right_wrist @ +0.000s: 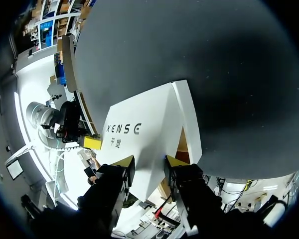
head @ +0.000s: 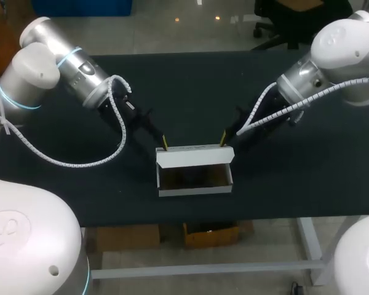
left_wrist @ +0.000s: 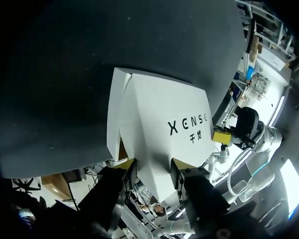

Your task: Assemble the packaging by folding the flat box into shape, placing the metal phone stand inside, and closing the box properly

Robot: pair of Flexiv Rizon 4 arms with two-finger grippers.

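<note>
A white cardboard box [head: 195,187] stands open in the middle of the black table [head: 295,178]. Its lid [head: 194,155] rises along the back edge. The inside is brown and shadowed, and I cannot make out the metal phone stand. My left gripper [head: 164,145] is at the lid's back left corner, my right gripper [head: 222,138] at its back right corner. In the left wrist view the lid's printed back face [left_wrist: 164,114] runs down between the open fingers of the left gripper [left_wrist: 152,167]. The right wrist view shows the same face [right_wrist: 144,129] between the open fingers of the right gripper [right_wrist: 149,162].
Bare black tabletop surrounds the box on every side. The front table edge [head: 190,222] lies a short way in front of the box. Each wrist view shows my other arm's yellow fingertip at the lid's far corner.
</note>
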